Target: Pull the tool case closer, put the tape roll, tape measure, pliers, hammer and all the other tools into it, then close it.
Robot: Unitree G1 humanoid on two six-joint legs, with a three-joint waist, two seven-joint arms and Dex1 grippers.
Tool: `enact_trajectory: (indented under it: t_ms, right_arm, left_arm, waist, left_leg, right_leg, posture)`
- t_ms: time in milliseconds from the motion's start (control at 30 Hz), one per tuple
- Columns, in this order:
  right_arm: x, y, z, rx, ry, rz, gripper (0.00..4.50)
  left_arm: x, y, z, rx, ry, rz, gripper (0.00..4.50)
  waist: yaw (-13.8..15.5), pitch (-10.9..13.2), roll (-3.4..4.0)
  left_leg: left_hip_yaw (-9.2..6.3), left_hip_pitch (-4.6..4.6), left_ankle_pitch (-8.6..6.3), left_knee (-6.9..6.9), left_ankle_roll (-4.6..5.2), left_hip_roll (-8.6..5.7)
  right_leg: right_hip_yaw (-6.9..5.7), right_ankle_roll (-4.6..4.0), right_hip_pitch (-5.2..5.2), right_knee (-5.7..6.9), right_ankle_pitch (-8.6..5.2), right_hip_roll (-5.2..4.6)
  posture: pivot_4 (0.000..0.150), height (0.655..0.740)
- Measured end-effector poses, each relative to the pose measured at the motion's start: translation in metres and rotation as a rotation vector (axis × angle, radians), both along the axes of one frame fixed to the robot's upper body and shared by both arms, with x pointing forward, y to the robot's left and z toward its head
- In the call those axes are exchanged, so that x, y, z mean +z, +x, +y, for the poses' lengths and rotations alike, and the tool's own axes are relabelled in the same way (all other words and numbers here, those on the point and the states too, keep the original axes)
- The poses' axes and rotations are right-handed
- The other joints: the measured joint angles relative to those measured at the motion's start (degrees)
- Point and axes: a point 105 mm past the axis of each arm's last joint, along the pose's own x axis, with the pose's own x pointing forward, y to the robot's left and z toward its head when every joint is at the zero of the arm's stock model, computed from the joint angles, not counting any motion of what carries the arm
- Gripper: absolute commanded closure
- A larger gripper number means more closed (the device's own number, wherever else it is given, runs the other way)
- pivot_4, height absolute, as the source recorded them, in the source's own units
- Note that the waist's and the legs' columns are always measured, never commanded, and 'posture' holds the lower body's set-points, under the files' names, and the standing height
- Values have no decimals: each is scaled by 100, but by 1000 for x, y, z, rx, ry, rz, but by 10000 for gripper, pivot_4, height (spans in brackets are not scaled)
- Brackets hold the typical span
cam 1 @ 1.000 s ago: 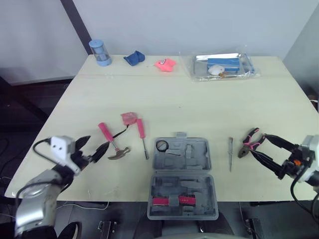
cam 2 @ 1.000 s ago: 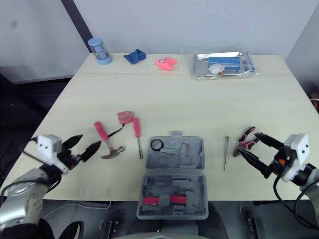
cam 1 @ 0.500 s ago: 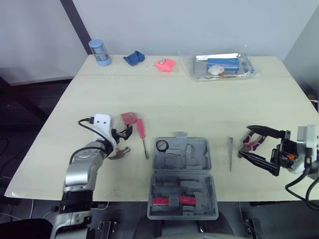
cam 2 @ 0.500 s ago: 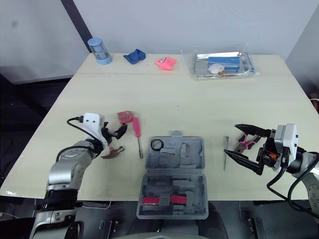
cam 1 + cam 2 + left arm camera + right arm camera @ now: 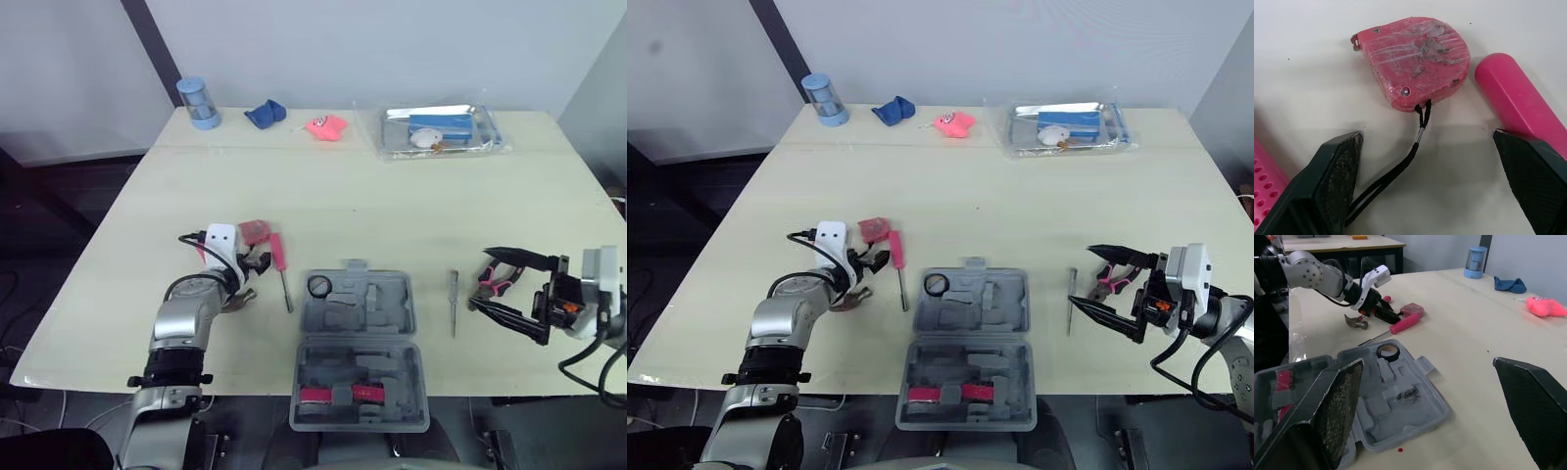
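The grey tool case (image 5: 384,364) lies open at the table's front edge, with the black tape roll (image 5: 318,286) in its far half. My left gripper (image 5: 253,264) is open just short of the pink tape measure (image 5: 1418,63), whose black strap runs between the fingers (image 5: 1327,181). The pink-handled screwdriver (image 5: 278,255) lies beside it. The hammer (image 5: 235,299) is partly hidden under that wrist. My right gripper (image 5: 482,279) is open, its fingers spread well above the pink pliers (image 5: 493,278). A thin screwdriver (image 5: 454,302) lies left of them.
Along the table's far edge stand a blue cylinder (image 5: 195,103), a blue cloth (image 5: 265,115), a pink object (image 5: 325,126) and a clear plastic bag (image 5: 436,130) with items in it. Pink parts (image 5: 338,395) sit in the case's near half.
My left arm has swung from the table's front left edge in to the tape measure. My right gripper has turned and now hovers high above the pliers.
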Motion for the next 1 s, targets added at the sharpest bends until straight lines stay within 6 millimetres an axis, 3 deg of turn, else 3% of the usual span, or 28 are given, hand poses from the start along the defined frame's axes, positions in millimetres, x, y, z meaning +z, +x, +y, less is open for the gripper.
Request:
enact_trajectory:
  t_ms: [33,233,300,667,1000]
  right_arm:
    - [0,0,0,0,-1,0,0]
    - [0,0,0,-2,-8,-11,0]
    - [0,0,0,-2,-9,-12,0]
    - [0,0,-1,-7,-22,-24,0]
    - [-3,0,0,-6,-25,-17,0]
  left_arm:
    - [0,1,0,4,1,1,7551]
    - [1,7,6,29,0,0,36226]
    - [0,7,7,34,-4,-1,43955]
    - [-2,6,-1,3,-21,-9,43955]
    - [-6,-15,-16,-65,-27,20,43955]
  waist:
    - [1,0,0]
    - [20,0,0]
    - [28,0,0]
    - [36,-1,2]
    - [19,-2,3]
  left_leg:
    - [-1,0,0,0,0,0]
    - [-1,-2,0,3,0,-3]
    - [-1,-2,0,3,0,-4]
    - [-1,-1,0,4,-1,-5]
    - [-1,1,0,3,0,-5]
  right_leg:
    - [0,0,0,1,0,0]
    - [0,0,0,0,0,-2]
    - [0,0,1,1,0,-4]
    - [0,0,2,1,0,-5]
    - [0,0,2,2,0,-5]
  posture:
    - [1500,7400]
    - [1500,7400]
    - [1500,7400]
    - [1500,7400]
    - [1500,7400]
